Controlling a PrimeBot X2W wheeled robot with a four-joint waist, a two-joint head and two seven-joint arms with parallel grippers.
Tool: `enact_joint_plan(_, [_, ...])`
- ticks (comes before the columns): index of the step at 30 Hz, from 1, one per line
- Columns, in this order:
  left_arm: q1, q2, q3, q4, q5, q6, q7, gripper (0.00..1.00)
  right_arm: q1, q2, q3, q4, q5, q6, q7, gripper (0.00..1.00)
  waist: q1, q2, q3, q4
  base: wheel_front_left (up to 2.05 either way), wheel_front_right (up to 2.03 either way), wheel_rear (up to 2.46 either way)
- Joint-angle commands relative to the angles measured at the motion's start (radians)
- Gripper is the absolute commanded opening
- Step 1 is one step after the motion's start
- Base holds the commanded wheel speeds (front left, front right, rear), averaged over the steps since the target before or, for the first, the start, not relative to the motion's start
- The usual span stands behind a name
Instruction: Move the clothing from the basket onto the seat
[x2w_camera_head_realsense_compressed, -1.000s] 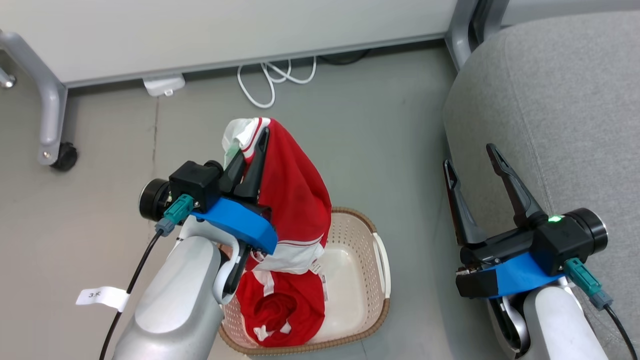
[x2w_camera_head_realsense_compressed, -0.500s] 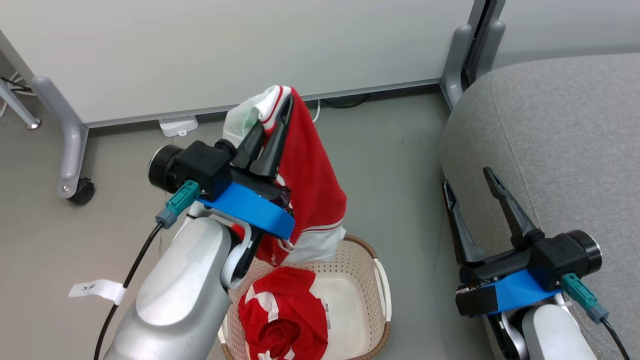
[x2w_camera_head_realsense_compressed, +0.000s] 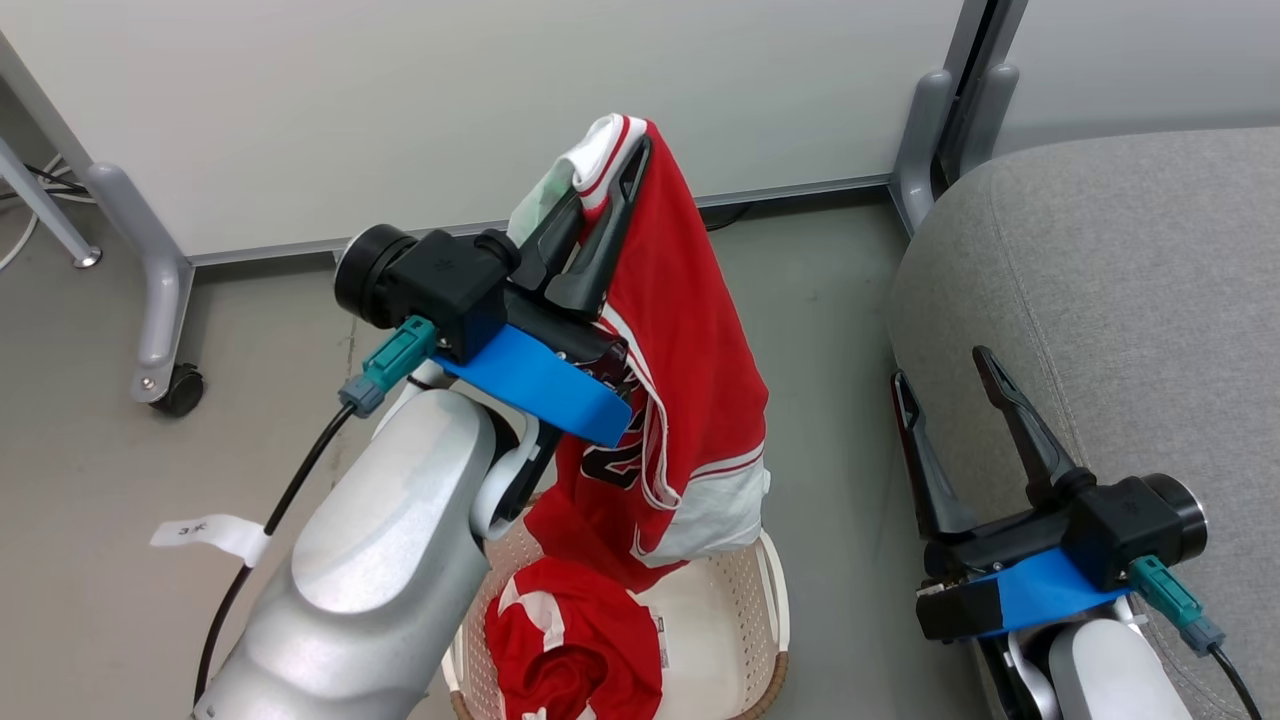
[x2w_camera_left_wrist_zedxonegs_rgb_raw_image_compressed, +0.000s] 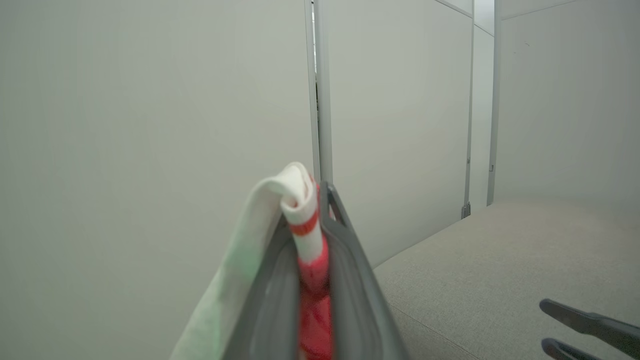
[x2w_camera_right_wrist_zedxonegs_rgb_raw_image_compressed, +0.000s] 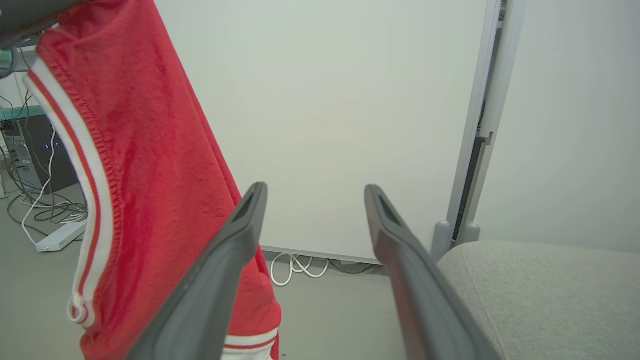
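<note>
Jersey hangs over basket, pinched by left end effector; right end effector gapes beside seat edge.

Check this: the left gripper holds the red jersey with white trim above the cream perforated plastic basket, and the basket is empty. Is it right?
No, the head view shows the basket is not empty: a red garment with white stripes lies in it. The left gripper does hold the jersey above it.

The left pincer has risen above the basket, lifting the jersey up off the shorts inside; its black number now shows.
</note>
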Motion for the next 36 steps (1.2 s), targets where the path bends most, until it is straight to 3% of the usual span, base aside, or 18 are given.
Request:
enact_joint_plan(1, [-0.014,0.000,-0.003,0.000,-0.002,-0.001,-0.003,0.00,0.013,-0.003,-0.001,-0.004,0.004,0.000,-0.003,1.00,0.0000,-0.0001,0.001,0.000,0.00,0.00,0.00])
enact_joint_plan(11, [-0.032,-0.006,-0.017,0.011,-0.003,-0.001,-0.003,0.00,-0.013,-0.003,0.022,-0.017,-0.005,0.000,-0.003,1.00,0.0000,-0.0001,0.011,0.005,0.00,0.00,0.00])
enact_joint_plan(20, [-0.053,-0.019,-0.030,0.022,0.004,-0.001,-0.003,0.00,-0.100,-0.004,0.179,0.012,-0.012,0.000,-0.003,1.00,0.0000,-0.0001,0.025,0.014,0.00,0.00,0.00])
enact_joint_plan(29, [-0.078,-0.043,-0.057,0.024,0.004,-0.001,-0.003,0.00,-0.210,-0.004,0.304,0.136,0.008,0.000,-0.003,1.00,0.0000,-0.0001,0.031,0.038,0.00,0.00,0.00])
enact_joint_plan(36, [-0.097,-0.060,-0.088,0.015,-0.005,0.000,-0.003,0.00,-0.290,-0.003,0.329,0.269,-0.033,0.000,-0.003,1.00,0.0000,-0.0001,0.032,0.065,0.00,0.00,0.00])
